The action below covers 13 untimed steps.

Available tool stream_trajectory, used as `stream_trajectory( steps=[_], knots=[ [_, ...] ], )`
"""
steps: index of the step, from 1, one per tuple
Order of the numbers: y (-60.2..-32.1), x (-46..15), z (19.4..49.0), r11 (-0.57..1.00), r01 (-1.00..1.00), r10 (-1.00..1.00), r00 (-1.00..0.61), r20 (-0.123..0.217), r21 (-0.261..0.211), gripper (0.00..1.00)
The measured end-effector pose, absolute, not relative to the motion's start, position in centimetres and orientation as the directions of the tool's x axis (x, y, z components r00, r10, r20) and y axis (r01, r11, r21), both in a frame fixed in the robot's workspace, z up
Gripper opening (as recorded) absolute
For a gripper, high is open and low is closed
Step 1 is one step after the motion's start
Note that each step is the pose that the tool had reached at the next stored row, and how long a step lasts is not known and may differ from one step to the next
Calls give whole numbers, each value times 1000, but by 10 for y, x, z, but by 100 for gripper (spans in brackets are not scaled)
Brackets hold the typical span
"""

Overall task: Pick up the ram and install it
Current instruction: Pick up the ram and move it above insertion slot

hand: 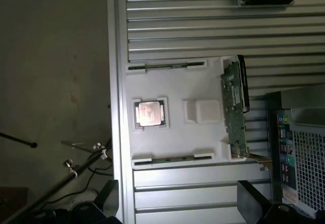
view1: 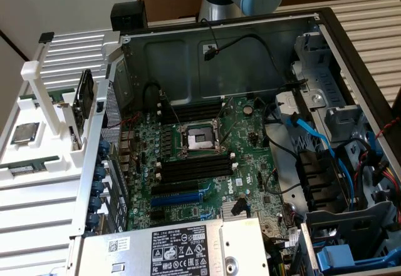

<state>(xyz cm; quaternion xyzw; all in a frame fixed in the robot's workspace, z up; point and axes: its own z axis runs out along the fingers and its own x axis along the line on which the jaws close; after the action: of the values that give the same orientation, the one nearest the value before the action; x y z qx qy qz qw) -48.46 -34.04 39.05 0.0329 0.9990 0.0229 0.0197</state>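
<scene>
Spread claw near slotted ram

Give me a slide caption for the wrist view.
Open gripper poised over a white tray carrying a processor chip, two ram sticks and an upright green card, next to the computer case.

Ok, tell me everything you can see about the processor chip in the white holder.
The processor chip is a small square with a dull silver metal lid and a thin darker edge. It lies flat, lid up, seated in a square recess of the white holder, outside the computer case on the exterior view's left. The recess's raised rim surrounds it. Nothing else touches it; the upright green card in the same holder stands apart.
</scene>
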Motion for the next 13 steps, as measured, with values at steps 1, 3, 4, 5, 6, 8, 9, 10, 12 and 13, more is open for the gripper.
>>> stream_trajectory(
  steps=[1, 3, 4, 5, 6, 8, 9, 10, 12, 13],
  knots=[
    [-340, -485, 391, 997, 65, 67, -997, -38, 47, 99],
    [-340, -485, 391, 997, 65, 67, -997, -38, 47, 99],
    [-340, -485, 390, 997, 65, 67, -997, -38, 47, 99],
    [-340, -485, 391, 997, 65, 67, -997, -38, 47, 99],
    [-340, -485, 391, 997, 65, 67, -997, -38, 47, 99],
    [-339, -485, 391, 998, 33, 35, -999, -38, 45, 99],
    [-339, -485, 390, 999, -4, -2, -999, -38, 45, 99],
    [-339, -485, 390, 998, -39, -38, -999, -38, 45, 99],
    [-339, -485, 391, 993, -112, -111, -993, -38, 45, 99],
    [-339, -485, 390, 988, -147, -146, -989, -38, 45, 99]
  ],
)
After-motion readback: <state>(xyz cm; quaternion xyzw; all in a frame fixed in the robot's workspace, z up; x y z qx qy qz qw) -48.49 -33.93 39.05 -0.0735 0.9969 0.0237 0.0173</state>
